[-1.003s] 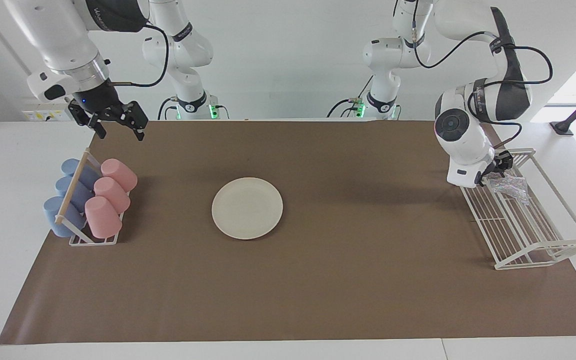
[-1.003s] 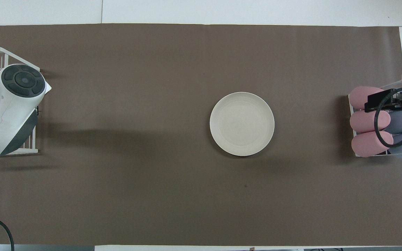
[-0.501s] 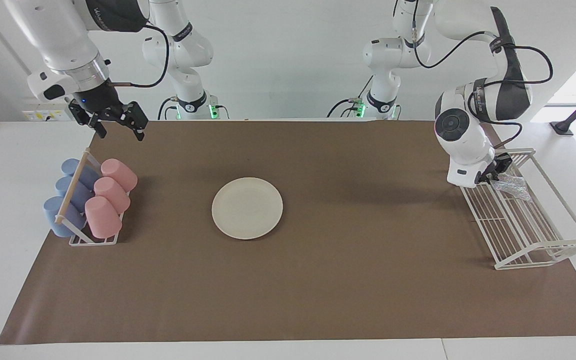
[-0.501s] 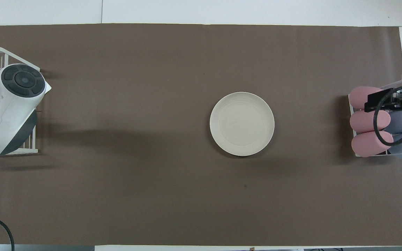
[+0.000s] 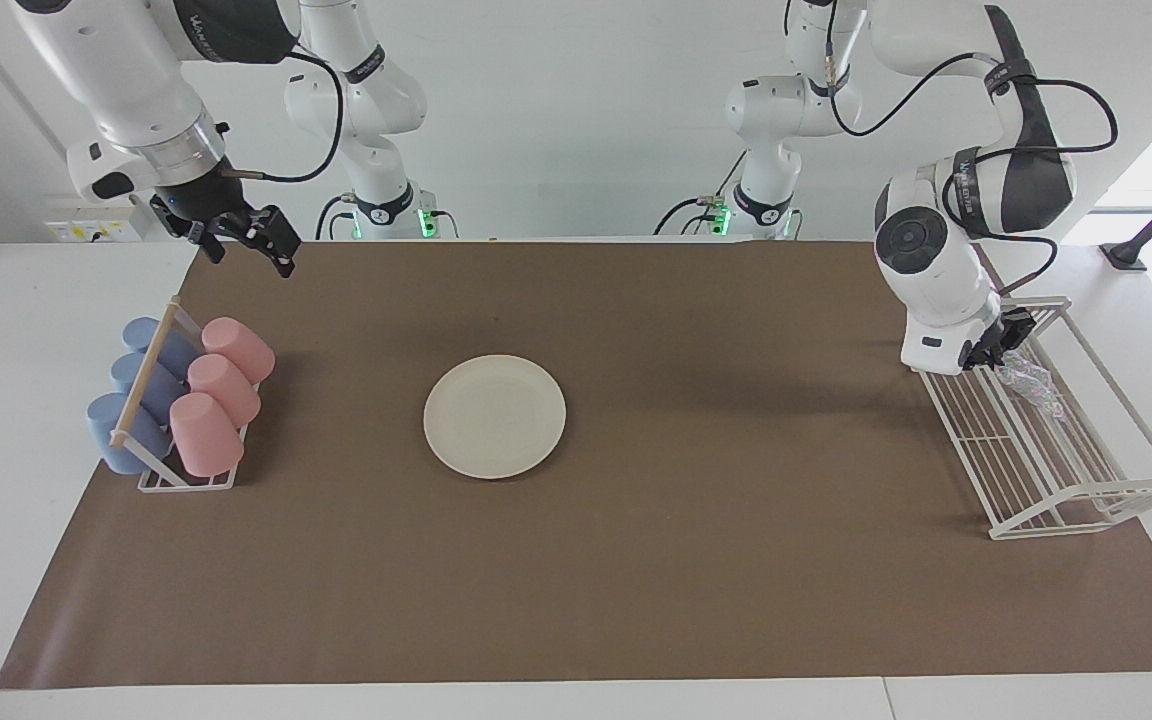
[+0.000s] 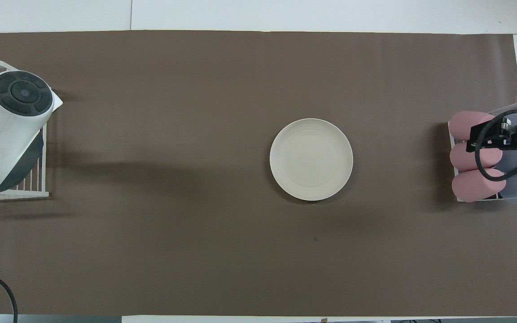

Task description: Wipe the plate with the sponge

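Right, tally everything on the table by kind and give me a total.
Pink plastic cups: 3
Blue plastic cups: 3
Wooden-barred cup rack: 1
Round cream-white plate: 1
White wire rack: 1
Crinkly silvery sponge: 1
Total: 10

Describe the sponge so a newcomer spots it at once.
Find the white wire rack at the left arm's end of the table. At its end nearer the robots, the left gripper pinches the sponge: the only crinkly, silvery-translucent wad there.
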{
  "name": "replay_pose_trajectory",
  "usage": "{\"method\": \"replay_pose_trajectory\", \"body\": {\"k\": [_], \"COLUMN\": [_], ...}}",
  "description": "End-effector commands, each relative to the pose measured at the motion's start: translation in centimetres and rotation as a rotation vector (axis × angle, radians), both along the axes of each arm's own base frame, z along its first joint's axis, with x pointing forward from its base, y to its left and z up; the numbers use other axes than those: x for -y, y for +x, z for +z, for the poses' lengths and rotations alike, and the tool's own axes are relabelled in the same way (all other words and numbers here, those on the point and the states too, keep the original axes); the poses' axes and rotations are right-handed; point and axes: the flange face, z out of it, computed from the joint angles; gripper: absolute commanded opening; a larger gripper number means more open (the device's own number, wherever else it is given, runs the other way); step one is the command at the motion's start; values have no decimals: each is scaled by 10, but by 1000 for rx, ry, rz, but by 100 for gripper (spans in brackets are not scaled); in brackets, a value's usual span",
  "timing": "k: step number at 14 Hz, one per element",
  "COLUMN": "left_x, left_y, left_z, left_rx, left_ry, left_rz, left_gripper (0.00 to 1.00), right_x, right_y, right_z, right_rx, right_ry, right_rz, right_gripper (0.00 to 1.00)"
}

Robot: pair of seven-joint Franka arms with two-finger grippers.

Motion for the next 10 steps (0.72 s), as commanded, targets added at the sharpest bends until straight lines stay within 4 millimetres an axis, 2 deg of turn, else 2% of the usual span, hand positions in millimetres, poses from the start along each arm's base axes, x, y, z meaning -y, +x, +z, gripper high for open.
{"method": "replay_pose_trajectory", "body": {"k": [1,5,8,10], "left_x": [13,22,27,31], "left_y": [13,14,14,11], "left_z": [24,41,60,64], "left_rx": [-33,-46,-52,-67], "left_ry": [-50,-89,-186,-223], "left_rz": [34,83,144,166], "left_gripper": [0,0,0,0], "right_x": [-10,-16,-30,-40], "right_y": [-2,-3,-4,-5], "right_z": [5,5,6,6], "right_rx": [11,5,-1,1], "right_ry": [4,-6,-16,-23], "right_rz": [-30,-134,-225,-259], "right_gripper": [100,100,100,100]}}
